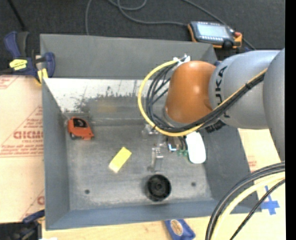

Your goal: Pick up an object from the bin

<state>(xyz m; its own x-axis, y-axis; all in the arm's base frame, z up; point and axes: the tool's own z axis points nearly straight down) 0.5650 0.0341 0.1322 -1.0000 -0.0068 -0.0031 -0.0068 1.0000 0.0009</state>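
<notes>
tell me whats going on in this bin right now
A robot arm reaches into the grey bin from the right, and its gripper hangs low over the floor, right of the middle. Nearest to it is a black round thing by the front wall. A yellow block lies to its left and a white oval thing to its right. A small orange thing sits farther left.

My grey arm [253,91] reaches in from the right, orange wrist cover [188,91] ringed with cables [146,96], my gripper [157,158] pointing down.
</notes>
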